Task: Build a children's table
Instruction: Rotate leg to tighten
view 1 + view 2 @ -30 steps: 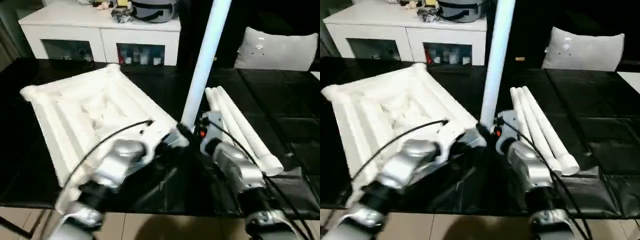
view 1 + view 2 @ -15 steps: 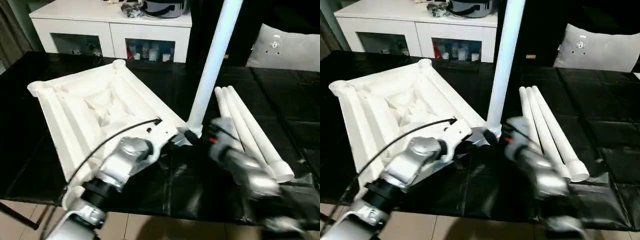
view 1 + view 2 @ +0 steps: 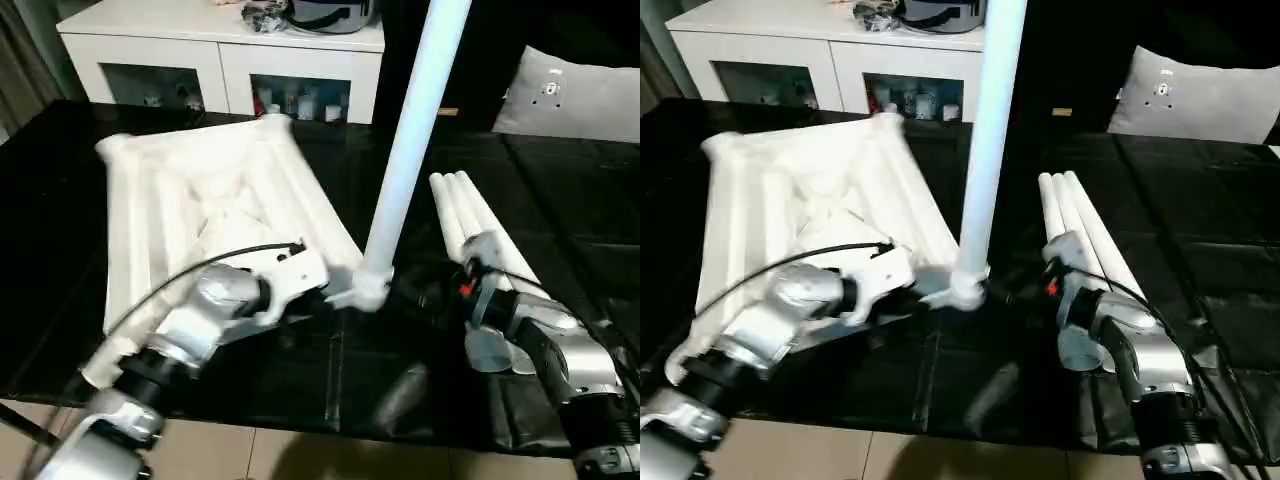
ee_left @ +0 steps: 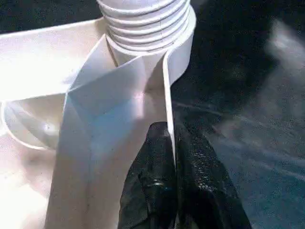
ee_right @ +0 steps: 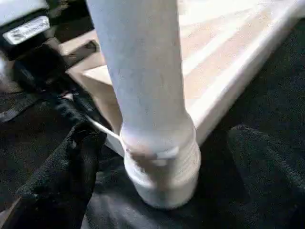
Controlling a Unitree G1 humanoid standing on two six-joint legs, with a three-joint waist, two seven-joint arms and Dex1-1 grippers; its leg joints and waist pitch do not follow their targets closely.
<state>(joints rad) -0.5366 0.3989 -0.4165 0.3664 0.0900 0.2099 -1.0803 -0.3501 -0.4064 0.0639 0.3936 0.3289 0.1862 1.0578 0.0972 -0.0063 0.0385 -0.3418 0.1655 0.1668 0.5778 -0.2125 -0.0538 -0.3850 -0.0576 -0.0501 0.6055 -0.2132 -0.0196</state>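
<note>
Covered with a black, glossy, creased sheet, the table (image 3: 560, 230) carried all the parts, its near edge running just above a pale floor.

Nearest the camera, both silver forearms reached forward and inward toward one corner of the tabletop (image 3: 200, 210). The left gripper (image 4: 172, 157) had its two black fingers pressed together on a thin upright rib of the tabletop's rim, just beside the corner socket (image 4: 183, 52). The right gripper (image 5: 157, 162) came in from the other side with its jaws spread wide, one finger on each side of the threaded foot of the leg (image 3: 410, 140), neither pad clearly touching it.

That leg stood in the near right corner socket, its long axis nearly upright and leaning slightly toward the robot's right as it rose out past the top of the head views, threaded end down.

The tabletop lay underside up, ribs showing, its long axis running away from the robot and angled a little leftward.

To the right, three spare legs (image 3: 475, 215) lay side by side, touching, long axes pointing away, their wide ends nearest the right forearm.

Farther back stood a white cabinet (image 3: 215, 60) with glass doors, and a pale cushion (image 3: 570, 95) at far right.
</note>
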